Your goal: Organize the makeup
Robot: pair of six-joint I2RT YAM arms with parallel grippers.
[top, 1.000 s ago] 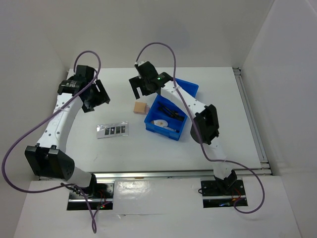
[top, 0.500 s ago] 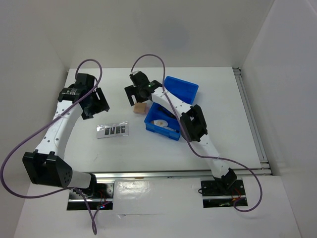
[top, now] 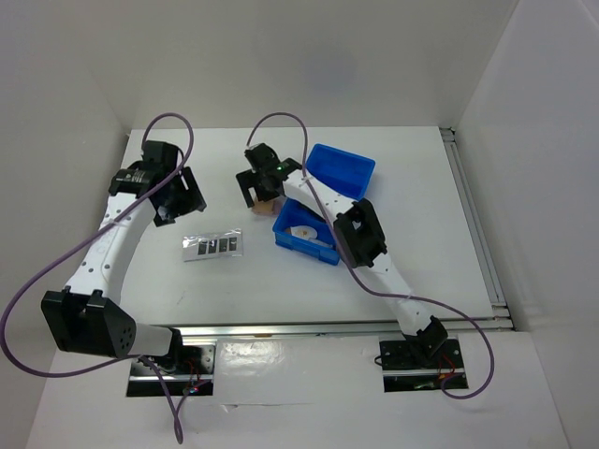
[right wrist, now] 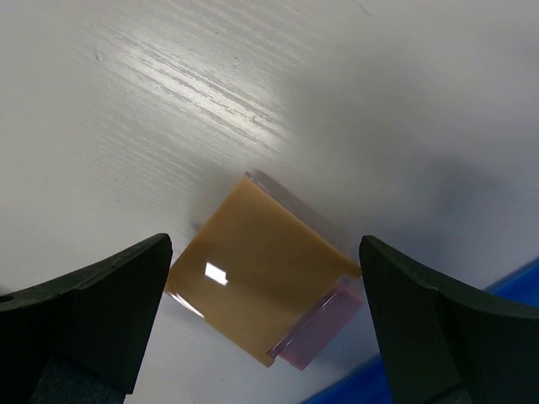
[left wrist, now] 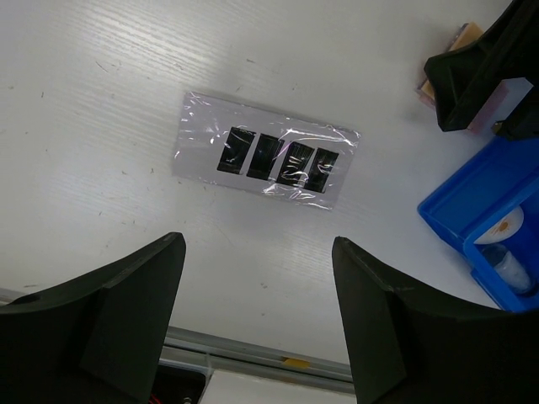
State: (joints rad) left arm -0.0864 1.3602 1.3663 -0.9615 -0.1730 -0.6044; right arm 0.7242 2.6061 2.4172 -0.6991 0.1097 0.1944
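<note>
A white desk is seen from above, with a blue bin lying at an angle near its middle.

Just beside the bin's left wall lies the tan square pad, flat on the desk, with one corner close to the bin. The right fingers hang directly over the pad. They are released and spread wide, one on each side, so the pad sits in the gap between them. In the wrist view the pad's outer corners come very near both fingers, but whether they touch cannot be told. The pad's top is glossy tan with a small glint of light. A pale purple edge shows on the side nearest the bin.

Farther left of the bin, well apart from it, the palette strip lies flat on the desk. It is a silver-grey strip with four dark pans in a row under crinkled clear wrap. The left fingers hover above the desk a little farther from the bin than the strip. They are spread apart and grasp nothing.

Inside the bin, a white oval compact lies in the compartment closest to the arm bases.
</note>
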